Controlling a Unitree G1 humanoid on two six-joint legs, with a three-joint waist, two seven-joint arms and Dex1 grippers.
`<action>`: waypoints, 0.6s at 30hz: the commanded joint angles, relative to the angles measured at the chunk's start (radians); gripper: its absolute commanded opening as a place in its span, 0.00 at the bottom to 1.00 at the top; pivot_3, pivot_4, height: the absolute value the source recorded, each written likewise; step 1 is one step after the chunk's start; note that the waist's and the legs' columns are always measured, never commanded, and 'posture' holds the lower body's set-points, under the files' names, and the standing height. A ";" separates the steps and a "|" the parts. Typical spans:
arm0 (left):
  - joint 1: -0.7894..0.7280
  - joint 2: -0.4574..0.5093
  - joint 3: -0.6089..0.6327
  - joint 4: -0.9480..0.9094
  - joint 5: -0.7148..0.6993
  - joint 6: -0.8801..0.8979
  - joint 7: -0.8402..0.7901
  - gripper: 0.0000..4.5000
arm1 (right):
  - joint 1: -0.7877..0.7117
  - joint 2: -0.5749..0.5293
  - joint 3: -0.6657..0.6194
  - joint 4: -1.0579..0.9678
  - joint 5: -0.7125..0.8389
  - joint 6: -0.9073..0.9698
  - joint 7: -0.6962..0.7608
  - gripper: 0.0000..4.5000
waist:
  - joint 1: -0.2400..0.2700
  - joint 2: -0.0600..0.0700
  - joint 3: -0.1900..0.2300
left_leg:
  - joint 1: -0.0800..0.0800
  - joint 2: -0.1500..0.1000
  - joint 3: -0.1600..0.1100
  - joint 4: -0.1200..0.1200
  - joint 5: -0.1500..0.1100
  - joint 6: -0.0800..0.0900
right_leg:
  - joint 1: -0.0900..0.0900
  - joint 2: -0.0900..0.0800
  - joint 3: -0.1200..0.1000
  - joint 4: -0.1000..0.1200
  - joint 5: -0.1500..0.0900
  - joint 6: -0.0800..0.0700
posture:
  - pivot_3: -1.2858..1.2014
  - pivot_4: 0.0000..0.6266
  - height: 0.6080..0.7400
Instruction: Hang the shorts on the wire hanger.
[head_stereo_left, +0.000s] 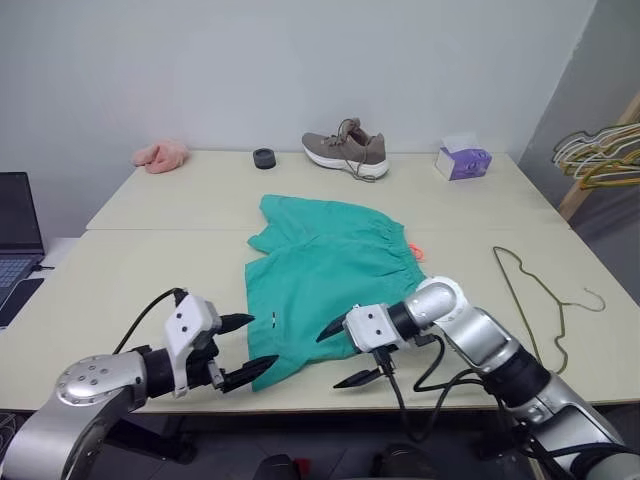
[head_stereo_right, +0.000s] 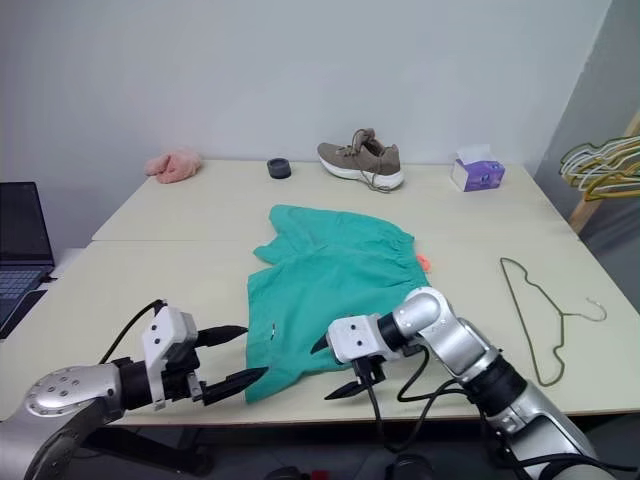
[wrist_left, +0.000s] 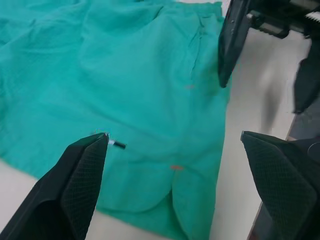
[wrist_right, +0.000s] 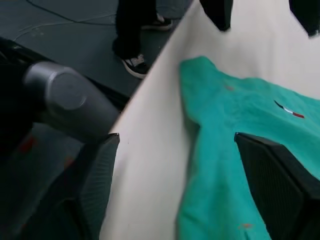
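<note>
Both claws, the left claw (head_stereo_left: 248, 348) and the right claw (head_stereo_left: 345, 355), are hovering spread apart and empty over the near hem of the shorts (head_stereo_left: 325, 278) lying flat mid-counter (head_stereo_left: 150, 260), seemingly readying a grasp, while the wire hanger (head_stereo_left: 530, 300) is waiting at right.

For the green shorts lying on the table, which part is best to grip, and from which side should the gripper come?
Probably the near hem of the shorts. It lies flat beside the table's front edge, between the open left gripper and the open right gripper. Come low from the robot's side, pinching the hem edge; the gathered waistband lies farther away.
</note>
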 joint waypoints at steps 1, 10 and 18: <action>-0.036 -0.006 -0.081 -0.001 0.044 -0.022 0.007 1.00 | 0.026 -0.065 -0.067 -0.102 0.053 0.032 0.011 0.83 | -0.004 0.000 0.000 | 0.000 0.000 0.000 0.000 0.000 0.000 | 0.000 0.000 0.000 0.000 0.000 0.000 | 0.47 0.00 1.00; -0.071 0.019 -0.255 0.127 0.234 -0.095 0.017 1.00 | 0.116 -0.194 -0.224 -0.164 0.076 0.066 -0.105 0.83 | -0.014 0.000 0.000 | 0.000 0.000 0.001 0.000 0.000 0.000 | -0.001 0.000 0.001 0.000 0.000 0.000 | 0.46 0.00 1.00; -0.117 0.023 -0.309 0.253 0.365 -0.204 0.036 0.73 | 0.156 -0.224 -0.274 -0.138 0.039 0.048 -0.200 0.83 | -0.012 0.000 0.000 | -0.001 0.000 0.001 0.000 0.000 0.000 | -0.004 0.000 0.001 -0.001 0.000 0.000 | 0.45 0.00 1.00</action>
